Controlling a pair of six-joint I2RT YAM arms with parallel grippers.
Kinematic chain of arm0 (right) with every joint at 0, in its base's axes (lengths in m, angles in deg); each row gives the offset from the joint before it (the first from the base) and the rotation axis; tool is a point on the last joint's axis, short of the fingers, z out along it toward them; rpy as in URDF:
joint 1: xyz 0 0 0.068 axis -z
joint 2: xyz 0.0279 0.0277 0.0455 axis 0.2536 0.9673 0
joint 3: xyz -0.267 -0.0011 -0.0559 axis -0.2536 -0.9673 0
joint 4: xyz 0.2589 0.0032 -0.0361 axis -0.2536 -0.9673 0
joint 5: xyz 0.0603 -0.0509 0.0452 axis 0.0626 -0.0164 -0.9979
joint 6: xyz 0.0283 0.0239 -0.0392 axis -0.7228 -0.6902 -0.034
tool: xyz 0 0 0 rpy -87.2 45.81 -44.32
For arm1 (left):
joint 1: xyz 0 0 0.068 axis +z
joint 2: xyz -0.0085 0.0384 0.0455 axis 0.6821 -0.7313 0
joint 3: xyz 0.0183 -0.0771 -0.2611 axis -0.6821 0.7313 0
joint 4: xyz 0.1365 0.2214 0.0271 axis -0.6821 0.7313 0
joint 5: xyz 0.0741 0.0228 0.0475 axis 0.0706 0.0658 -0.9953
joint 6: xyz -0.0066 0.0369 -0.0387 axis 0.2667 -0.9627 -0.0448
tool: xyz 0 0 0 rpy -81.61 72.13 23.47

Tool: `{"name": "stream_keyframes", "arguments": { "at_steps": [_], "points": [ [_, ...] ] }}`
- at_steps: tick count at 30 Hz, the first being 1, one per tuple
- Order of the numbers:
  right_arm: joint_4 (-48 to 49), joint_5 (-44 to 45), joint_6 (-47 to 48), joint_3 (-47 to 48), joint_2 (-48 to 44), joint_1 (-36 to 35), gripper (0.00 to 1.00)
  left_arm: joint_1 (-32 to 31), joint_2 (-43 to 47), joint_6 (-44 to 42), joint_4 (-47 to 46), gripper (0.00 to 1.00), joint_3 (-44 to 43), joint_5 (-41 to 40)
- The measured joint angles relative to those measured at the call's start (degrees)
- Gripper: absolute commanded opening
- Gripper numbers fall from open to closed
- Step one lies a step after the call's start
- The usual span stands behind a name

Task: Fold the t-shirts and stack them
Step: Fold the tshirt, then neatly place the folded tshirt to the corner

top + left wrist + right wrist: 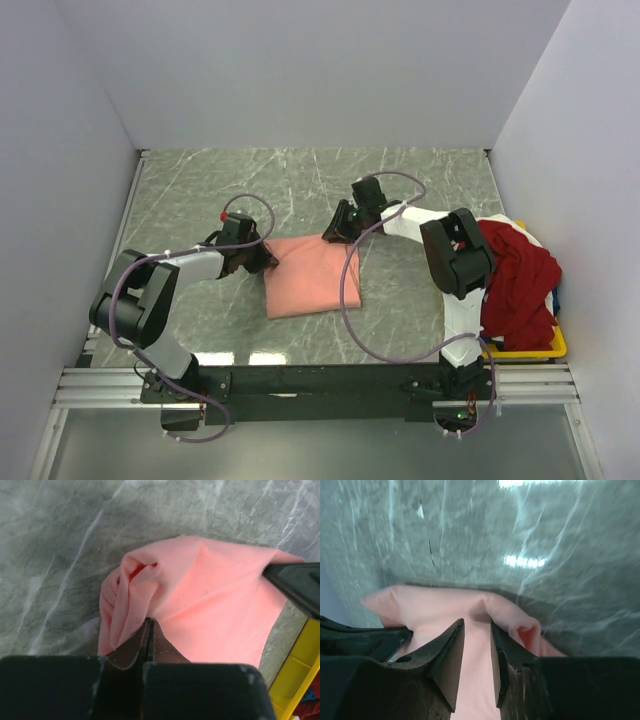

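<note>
Left gripper (264,260): tips touch the left edge of the salmon-pink t-shirt (315,282).
Right gripper (337,230): tips touch the far right corner of the same shirt.
Salmon-pink t-shirt: folded flat on the table (250,190), lying between the two grippers and nearer the arm bases than either.
Deep red t-shirt (520,275): well to the right of the right gripper, heaped over the yellow bin (545,350).
Purple cable (345,290): hangs below the right gripper and crosses the pink shirt's right edge.

Folded salmon-pink t-shirt (312,277) lies centrally; deep red t-shirt (515,280) heaped far right.
</note>
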Motion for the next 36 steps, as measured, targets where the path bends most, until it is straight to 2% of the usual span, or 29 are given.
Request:
{"name": "stream_keyframes", "arguments": {
  "at_steps": [6, 8, 11, 12, 15, 16, 24, 28, 36],
  "points": [
    [-1.44, -2.51, 1.46, 3.72, 2.47, 2.03, 0.35, 0.00, -0.37, 0.92, -2.40, 0.01, 1.03, 0.00],
    [-2.12, -2.91, 1.92, 3.93, 2.47, 2.21, 0.36, 0.00, -0.22, 0.90, -2.38, 0.04, 1.03, 0.00],
    [-3.48, -2.82, 2.99, 4.55, 2.19, 2.36, 0.36, 0.00, 0.70, 0.70, -1.68, 0.15, 0.96, -0.02],
    [-4.09, -2.54, 3.34, 4.55, 1.84, 2.38, 0.36, 0.00, 1.36, 0.55, -0.92, 0.24, 0.81, -0.04],
    [-6.29, -0.96, 4.28, 4.09, -1.09, 2.51, 0.37, 0.00, 4.09, 0.09, 1.01, 0.37, 0.13, -0.28],
    [-6.78, -0.61, 4.50, 3.63, -2.43, 2.58, 0.37, 0.00, 5.46, 0.00, 1.70, 0.39, 0.04, -0.52],
    [-4.70, 1.77, 4.79, -7.32, -20.26, 1.51, 0.38, 0.00, 17.33, 0.83, 4.15, 0.66, 2.14, -2.62],
    [-2.80, 2.14, 4.22, -13.14, -23.23, -1.05, 0.38, 0.00, 20.28, 1.03, 5.66, 0.71, 5.95, -3.10],
    [-1.73, 3.43, 3.96, -20.46, -22.53, -2.40, 0.37, 0.00, 20.90, 0.72, 7.26, 0.76, 9.33, -3.19]
  ]
}}
